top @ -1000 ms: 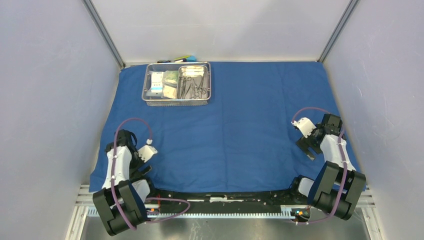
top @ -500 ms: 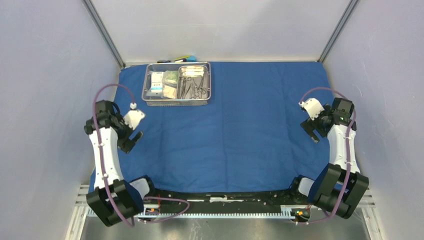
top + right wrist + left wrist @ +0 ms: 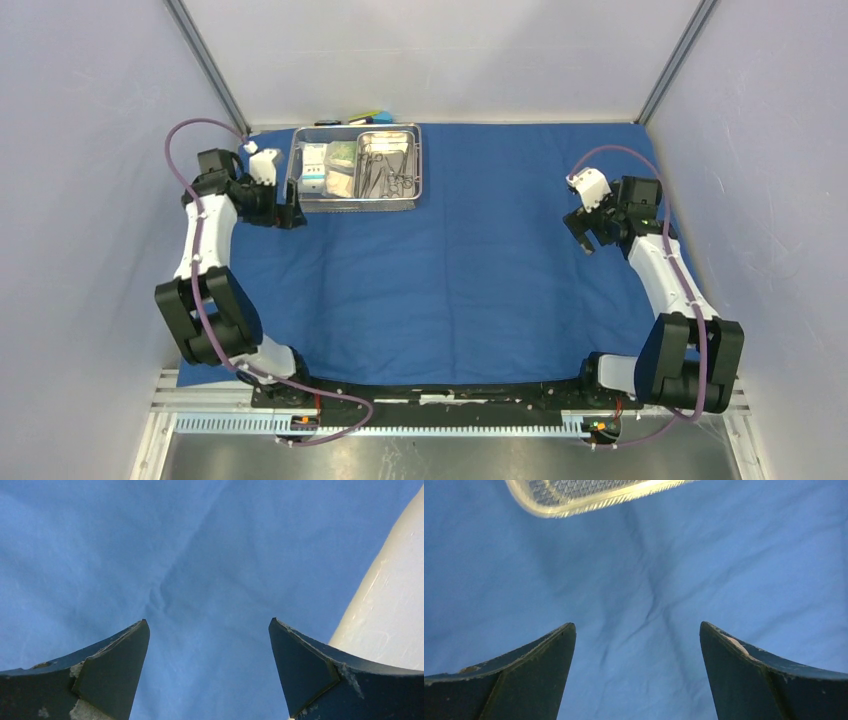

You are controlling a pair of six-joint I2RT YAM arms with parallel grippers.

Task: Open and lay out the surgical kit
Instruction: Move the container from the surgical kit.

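Observation:
The surgical kit's blue cloth wrap point(image 3: 480, 260) lies spread flat over the table. Its wire-mesh steel tray point(image 3: 354, 204) stands at the back left, holding small packets point(image 3: 328, 168) on its left and metal instruments point(image 3: 388, 168) on its right. My left gripper point(image 3: 291, 215) hovers open just off the tray's front-left corner; the left wrist view shows a tray corner point(image 3: 574, 497) above wrinkled cloth point(image 3: 639, 605). Over the cloth's right side my right gripper point(image 3: 585, 233) is open, with only cloth point(image 3: 200, 580) between its fingers.
A small yellow-and-blue object point(image 3: 368, 117) lies behind the tray, off the cloth's back edge. Grey walls close in left, right and back. A pale surface point(image 3: 395, 610) shows past the cloth's edge in the right wrist view.
Both arms have swung up from near their bases toward the back. The left gripper travelled up to the tray's front-left corner; the right one moved back and slightly inward over the cloth.

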